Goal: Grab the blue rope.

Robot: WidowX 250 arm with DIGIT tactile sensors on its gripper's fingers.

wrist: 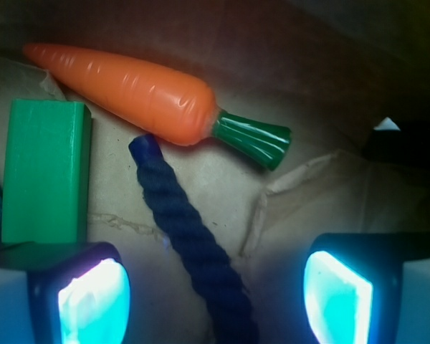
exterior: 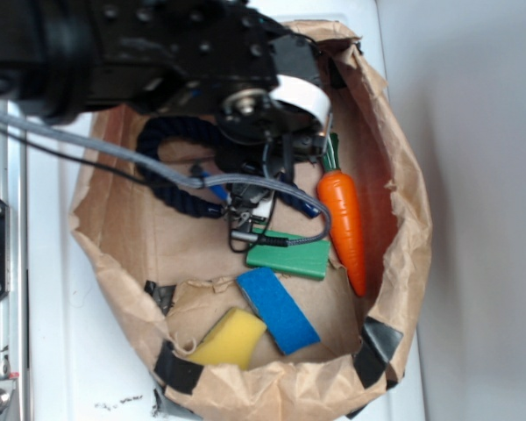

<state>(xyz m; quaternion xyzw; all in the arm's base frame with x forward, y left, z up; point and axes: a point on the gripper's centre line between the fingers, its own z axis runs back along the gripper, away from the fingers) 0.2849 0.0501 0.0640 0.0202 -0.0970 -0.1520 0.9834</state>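
Inside a paper-lined box [exterior: 403, 263], the robot's gripper [wrist: 215, 294] hangs w/ fingers [wrist: 93, 301] spread wide, holding nothing. The blue rope [wrist: 193, 251] lies on the floor between them, its capped end just beside the toy carrot [wrist: 129, 89]. A green block [wrist: 43, 172] sits left in the wrist view; blue block [exterior: 278, 309] & yellow sponge [exterior: 231, 338] lie nearer the box's front edge.

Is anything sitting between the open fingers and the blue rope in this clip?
Nothing visible does. In the wrist view the blue rope runs up between the two fingers, with bare cardboard on either side. The carrot lies beyond the rope's capped end, and the green block sits off to one side.
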